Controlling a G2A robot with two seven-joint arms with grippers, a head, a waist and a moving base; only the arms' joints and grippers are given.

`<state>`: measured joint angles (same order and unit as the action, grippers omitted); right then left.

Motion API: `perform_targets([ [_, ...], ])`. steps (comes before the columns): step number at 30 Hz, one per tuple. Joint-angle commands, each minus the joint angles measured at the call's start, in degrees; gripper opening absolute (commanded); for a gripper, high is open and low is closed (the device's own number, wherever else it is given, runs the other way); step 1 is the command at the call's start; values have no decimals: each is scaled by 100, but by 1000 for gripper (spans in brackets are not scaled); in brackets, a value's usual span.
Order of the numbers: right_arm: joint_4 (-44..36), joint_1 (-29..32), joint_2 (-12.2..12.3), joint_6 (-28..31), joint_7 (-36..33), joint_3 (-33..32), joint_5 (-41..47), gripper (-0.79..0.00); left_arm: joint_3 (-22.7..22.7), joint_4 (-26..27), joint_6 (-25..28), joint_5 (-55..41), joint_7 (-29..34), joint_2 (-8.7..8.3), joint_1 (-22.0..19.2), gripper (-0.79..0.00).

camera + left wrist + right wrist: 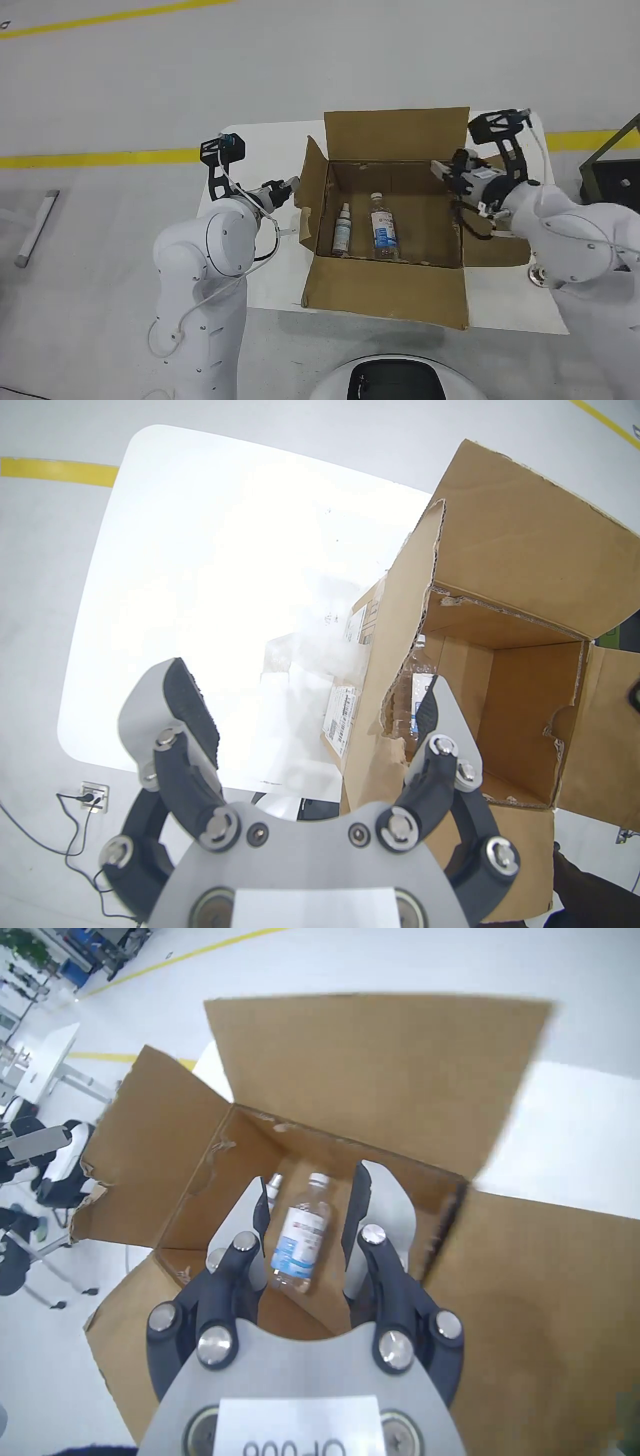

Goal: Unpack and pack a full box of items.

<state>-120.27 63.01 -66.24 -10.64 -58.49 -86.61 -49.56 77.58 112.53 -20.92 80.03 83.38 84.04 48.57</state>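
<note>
While the left gripper [305,677] and right gripper [311,1176] are hanging spread, the larger bottle [300,1243] is lying ready to roll if nudged.

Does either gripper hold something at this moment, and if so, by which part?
Nothing is held. The left gripper is open near a side flap of the box, not closed on it. The right gripper is part open at the box's right side, off to the right of the bottle lying inside it.

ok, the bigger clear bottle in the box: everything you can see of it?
The bigger bottle is clear plastic with a white cap and a white-and-blue label. It lies on its side on the floor of the open cardboard box, cap toward the far wall, apart from the smaller bottle beside it. The right gripper, part open, is off to the right of it without touching.
</note>
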Motion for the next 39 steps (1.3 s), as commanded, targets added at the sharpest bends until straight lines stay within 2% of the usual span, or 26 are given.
perform_targets([
  [1,-306,304,77,234,-323,-762,-213,-422,0,0,0,0,0,0,0,0],
  [9,-878,1382,244,828,-1263,-2962,-638,-400,0,0,0,0,0,0,0,0],
  [13,-756,1917,278,1169,-1815,-3479,-617,-406,0,0,0,0,0,0,0,0],
  [18,-492,2326,324,1569,-2357,-3393,-738,-477,0,0,0,0,0,0,0,0],
  [24,-223,2513,383,1944,-2709,-2959,-998,-496,0,0,0,0,0,0,0,0],
  [39,682,2237,441,2066,-2237,-1890,-1349,-496,0,0,0,0,0,0,0,0],
])
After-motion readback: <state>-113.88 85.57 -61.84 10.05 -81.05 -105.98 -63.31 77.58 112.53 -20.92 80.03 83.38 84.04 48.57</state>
